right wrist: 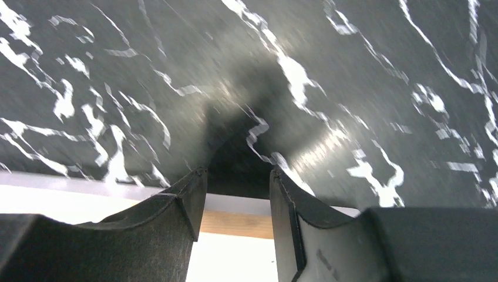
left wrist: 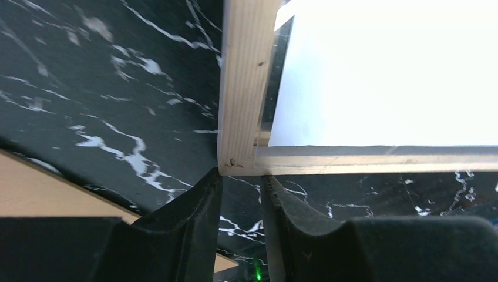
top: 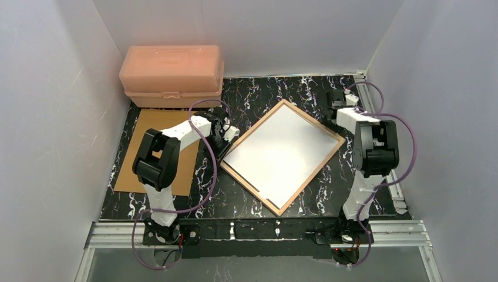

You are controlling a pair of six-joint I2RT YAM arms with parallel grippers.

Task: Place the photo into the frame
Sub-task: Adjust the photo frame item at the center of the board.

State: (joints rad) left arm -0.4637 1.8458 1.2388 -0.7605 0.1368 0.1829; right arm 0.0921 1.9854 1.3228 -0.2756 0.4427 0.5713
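Your left gripper (left wrist: 241,175) sits low at the left corner of the frame (left wrist: 241,88). Its two black fingers (left wrist: 194,205) are a narrow gap apart, with marbled table (left wrist: 117,88) showing between them. The wooden corner meets their tips; whether they pinch it or only brace against it cannot be told. Your right gripper (right wrist: 238,171) is by the frame's far right edge. Its jaws are apart with nothing between them, only dark table beyond and a strip of tan wood low in its view.

Moving outward, the frame lies flat on the table, turned like a diamond, with its tan wood back upward. The photo (top: 285,150) lies inside its recess, plain white back up, so the picture side presumably faces the pane. In the left wrist view a sliver of clear pane shows between the sheet and the side rail, so the photo may not be fully squared.

To the left, under your left arm, lies a loose brown backing board (top: 126,173), apart from the frame. A pink plastic box (top: 171,73) stands at the back left.

Judging from this, the main step looks done: the photo is in the frame. What seems left is nudging it flush, and perhaps fitting the board.
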